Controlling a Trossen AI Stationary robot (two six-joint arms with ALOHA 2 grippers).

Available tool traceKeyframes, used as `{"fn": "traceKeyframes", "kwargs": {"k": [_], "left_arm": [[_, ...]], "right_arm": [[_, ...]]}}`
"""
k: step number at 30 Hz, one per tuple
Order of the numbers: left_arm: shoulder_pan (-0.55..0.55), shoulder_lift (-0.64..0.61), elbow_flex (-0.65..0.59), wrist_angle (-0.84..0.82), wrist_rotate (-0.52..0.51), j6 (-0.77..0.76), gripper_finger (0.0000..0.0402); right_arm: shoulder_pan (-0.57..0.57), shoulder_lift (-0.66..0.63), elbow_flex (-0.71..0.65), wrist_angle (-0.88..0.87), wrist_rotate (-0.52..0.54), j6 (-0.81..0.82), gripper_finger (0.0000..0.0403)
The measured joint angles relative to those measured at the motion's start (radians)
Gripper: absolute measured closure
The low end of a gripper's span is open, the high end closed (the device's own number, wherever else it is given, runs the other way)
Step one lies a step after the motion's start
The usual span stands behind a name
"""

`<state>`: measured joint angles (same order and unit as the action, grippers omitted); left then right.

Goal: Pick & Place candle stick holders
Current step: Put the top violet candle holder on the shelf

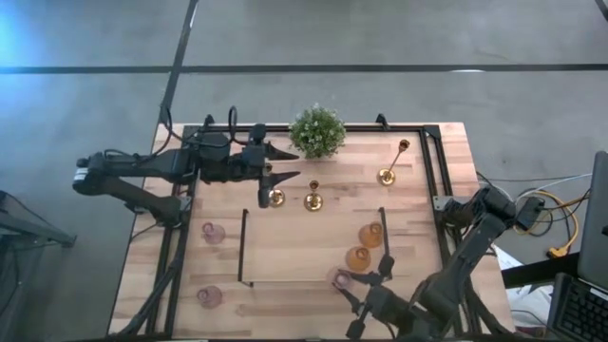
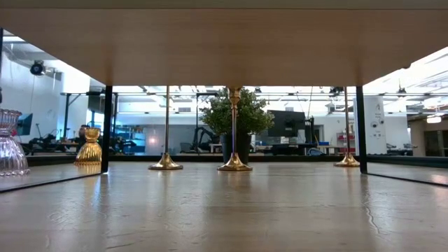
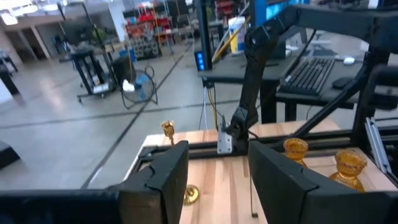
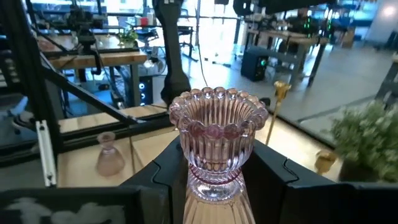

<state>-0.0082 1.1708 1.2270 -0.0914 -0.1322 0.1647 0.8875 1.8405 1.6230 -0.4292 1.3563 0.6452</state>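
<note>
Now the right gripper (image 4: 214,180) squeezes an empty pink glass cup (image 4: 217,143) near the front; the left gripper (image 3: 217,180) hangs partly open, holding nothing.

Low view crops one pink glass cup (image 2: 10,143) (picture's edge).

left gripper (image 1: 289,163) fingers apart, far edge | right gripper (image 1: 353,290) fingers closed, near edge

Three gold candlesticks (image 1: 313,195) stand upright at the back; pink cups (image 1: 212,233) sit left, amber cups (image 1: 370,235) right.
</note>
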Motion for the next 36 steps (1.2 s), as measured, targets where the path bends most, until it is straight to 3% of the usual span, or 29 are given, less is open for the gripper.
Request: {"fn": "traceKeyframes", "kwargs": {"k": [5, 16, 36], "left_arm": [[0.000, -0.023, -0.043, 0.056, -0.001, 0.029, 0.0229], [0.002, -0.022, -0.055, 0.075, -0.001, 0.050, 0.0229], [0.002, -0.022, -0.055, 0.076, -0.001, 0.046, 0.0230]], "right_arm": [[0.001, 0.043, 0.000, 0.003, 0.022, 0.097, 0.0288], [-0.029, 0.178, 0.008, 0.019, 0.173, 0.285, 0.0288], [-0.099, 0.218, -0.016, 0.014, 0.109, 0.360, 0.0288]]}}
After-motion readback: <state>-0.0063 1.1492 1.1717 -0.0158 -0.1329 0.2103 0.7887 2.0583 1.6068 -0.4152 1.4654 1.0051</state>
